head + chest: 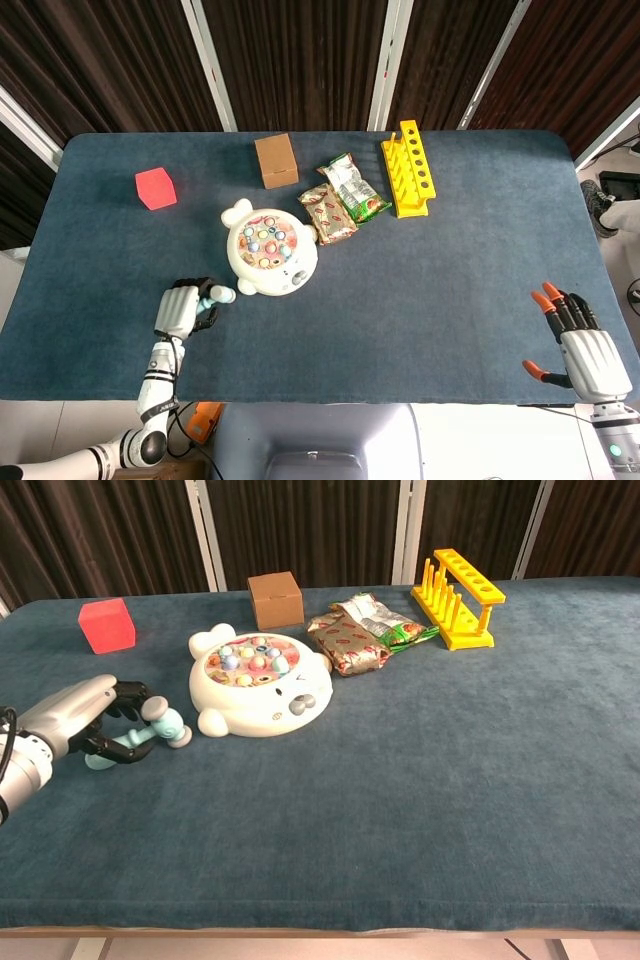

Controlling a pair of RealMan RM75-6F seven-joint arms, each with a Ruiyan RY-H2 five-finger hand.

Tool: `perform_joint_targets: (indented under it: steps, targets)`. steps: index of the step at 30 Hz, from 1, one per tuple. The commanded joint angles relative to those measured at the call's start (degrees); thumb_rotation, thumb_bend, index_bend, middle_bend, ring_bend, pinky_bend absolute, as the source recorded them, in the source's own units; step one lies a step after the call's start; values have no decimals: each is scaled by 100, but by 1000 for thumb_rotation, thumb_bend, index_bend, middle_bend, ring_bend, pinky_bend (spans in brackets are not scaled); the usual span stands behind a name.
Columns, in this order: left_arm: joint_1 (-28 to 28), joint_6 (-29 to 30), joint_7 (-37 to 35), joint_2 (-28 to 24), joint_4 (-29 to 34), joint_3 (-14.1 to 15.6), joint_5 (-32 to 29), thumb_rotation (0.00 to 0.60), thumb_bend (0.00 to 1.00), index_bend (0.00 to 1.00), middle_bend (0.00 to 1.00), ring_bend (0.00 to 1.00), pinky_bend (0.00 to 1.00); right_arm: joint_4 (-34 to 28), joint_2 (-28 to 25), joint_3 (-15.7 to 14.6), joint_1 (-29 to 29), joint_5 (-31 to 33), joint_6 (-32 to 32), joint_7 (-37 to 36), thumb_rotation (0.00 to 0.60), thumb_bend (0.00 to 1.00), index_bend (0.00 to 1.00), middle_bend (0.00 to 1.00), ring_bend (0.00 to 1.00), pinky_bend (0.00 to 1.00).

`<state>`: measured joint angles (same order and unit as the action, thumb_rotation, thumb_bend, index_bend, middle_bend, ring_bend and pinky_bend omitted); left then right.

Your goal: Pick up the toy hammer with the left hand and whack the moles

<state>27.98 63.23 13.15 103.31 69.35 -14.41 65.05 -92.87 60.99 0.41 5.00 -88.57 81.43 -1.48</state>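
The toy hammer (164,725) has a teal handle and a grey and teal head; it lies just left of the white mole game (258,680). My left hand (85,720) has its fingers curled round the handle, whose end sticks out below the hand. From above, the left hand (180,308) covers most of the handle and the hammer head (220,294) shows beside the mole game (268,250). My right hand (585,355) is held raised and open at the table's near right corner, fingers spread, holding nothing. The chest view does not show it.
A red cube (155,188) sits at the far left. A brown box (276,160), two snack packets (340,200) and a yellow rack (407,168) stand behind and to the right of the mole game.
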Motion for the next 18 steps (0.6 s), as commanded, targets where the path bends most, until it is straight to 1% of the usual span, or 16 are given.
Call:
perform_joint_targets:
  steps: [1,8,18]
  targets:
    - [23,2,39,31,-16,-13,-54,600,408,392,391,316,260,1,-3,1,-4,0,9,-6,600,217,0,0,0,0]
    - [68,-44,78,49,-40,-23,-179,600,441,411,408,330,262,8,-11,3,-9,4,15,-23,600,217,0,0,0,0]
    - [111,-80,58,43,-78,3,-233,600,443,414,409,331,261,10,-16,2,-12,1,19,-24,600,217,0,0,0,0]
